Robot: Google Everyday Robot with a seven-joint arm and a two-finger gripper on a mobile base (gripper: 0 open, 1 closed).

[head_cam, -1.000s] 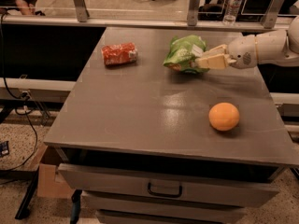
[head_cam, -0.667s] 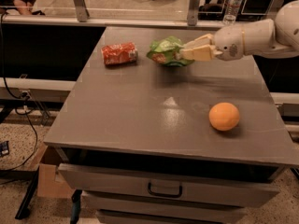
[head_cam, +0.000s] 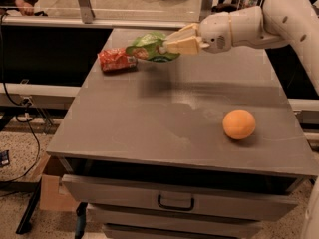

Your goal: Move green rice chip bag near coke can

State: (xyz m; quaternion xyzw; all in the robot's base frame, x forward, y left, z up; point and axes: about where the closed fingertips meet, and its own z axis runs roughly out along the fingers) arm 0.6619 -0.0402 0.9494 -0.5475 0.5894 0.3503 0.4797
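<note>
The green rice chip bag (head_cam: 148, 47) is crinkled and bright green, held a little above the grey table top (head_cam: 164, 113) at the far left. My gripper (head_cam: 169, 42) reaches in from the right on a white arm and is shut on the bag's right end. The coke can (head_cam: 115, 59), red and dented, lies on its side on the table just left of the bag, almost touching it.
An orange ball (head_cam: 239, 124) sits on the table at the right front. A partly open drawer (head_cam: 174, 202) with a handle is below the table's front edge. A railing (head_cam: 84, 4) runs behind the table. A cardboard box (head_cam: 50, 188) lies on the floor at left.
My gripper has carried the bag leftward across the far side of the table, from near the middle to right beside the coke can. The can has shifted a little to the left, and the orange ball has not moved.
</note>
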